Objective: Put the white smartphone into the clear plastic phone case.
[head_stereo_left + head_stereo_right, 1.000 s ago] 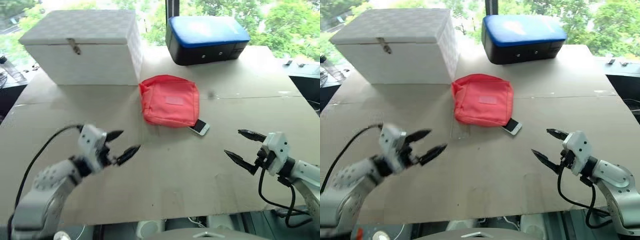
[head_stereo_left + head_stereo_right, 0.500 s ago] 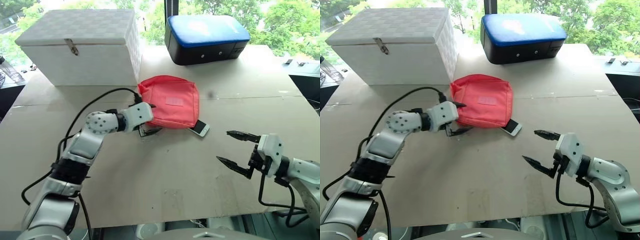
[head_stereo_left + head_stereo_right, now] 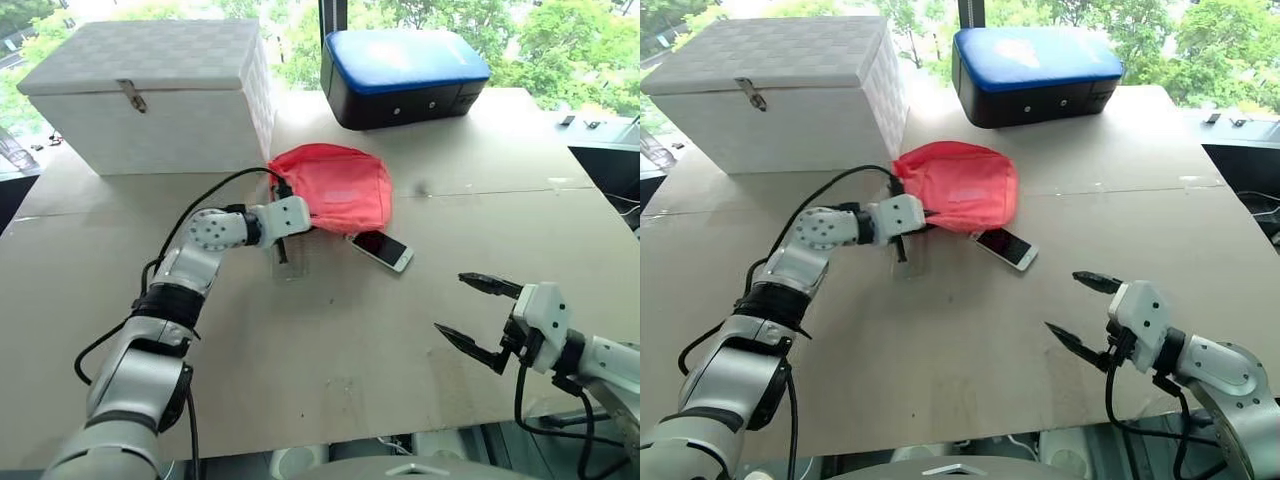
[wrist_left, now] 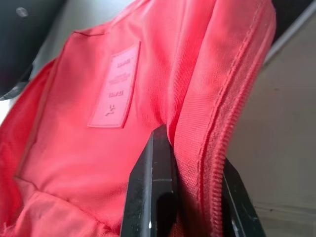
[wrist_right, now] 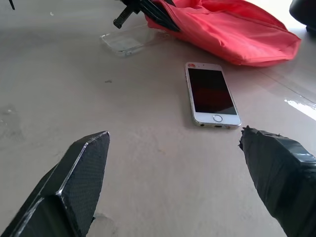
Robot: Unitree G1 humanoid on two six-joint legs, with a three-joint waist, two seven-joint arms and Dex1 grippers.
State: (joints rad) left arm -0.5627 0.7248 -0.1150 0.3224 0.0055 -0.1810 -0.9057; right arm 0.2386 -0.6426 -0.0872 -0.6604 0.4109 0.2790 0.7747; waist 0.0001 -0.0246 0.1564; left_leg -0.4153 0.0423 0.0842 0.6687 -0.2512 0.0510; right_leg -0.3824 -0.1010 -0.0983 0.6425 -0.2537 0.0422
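Left gripper clamped on near-left edge of red pouch, zipper seam pinched between black fingers; pouch rumpled, lying mid-table on cardboard tabletop; white smartphone fully exposed, screen up, flat on table just beside pouch's near-right corner, home button end toward right gripper; clear plastic phone case flat on table just below left gripper's fingers, beside pouch's near-left edge, apart from phone; right gripper spread wide, empty, hovering low over table near front right, well apart from phone, fingers aimed toward it; white woven box with latch at far left; black case with blue lid at far centre-right; box close by pouch's far-left corner, case just behind pouch.
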